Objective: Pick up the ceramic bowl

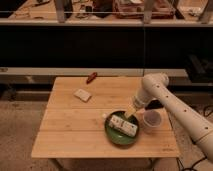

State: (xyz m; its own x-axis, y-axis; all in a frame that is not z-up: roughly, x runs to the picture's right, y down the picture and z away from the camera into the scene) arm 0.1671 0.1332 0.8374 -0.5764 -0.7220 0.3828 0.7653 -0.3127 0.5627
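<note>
The ceramic bowl [117, 135] is a wide, shallow dark-green dish on the front right of the wooden table [75, 125]. A white rectangular packet [123, 125] lies in it. My gripper [131, 112] hangs from the white arm [167, 102] at the bowl's far right rim, close above it. A small translucent cup [152, 120] stands just right of the bowl.
A small white flat object [82, 94] lies at the table's middle left. A small red object [91, 77] lies near the far edge. Dark shelving with a rail runs behind the table.
</note>
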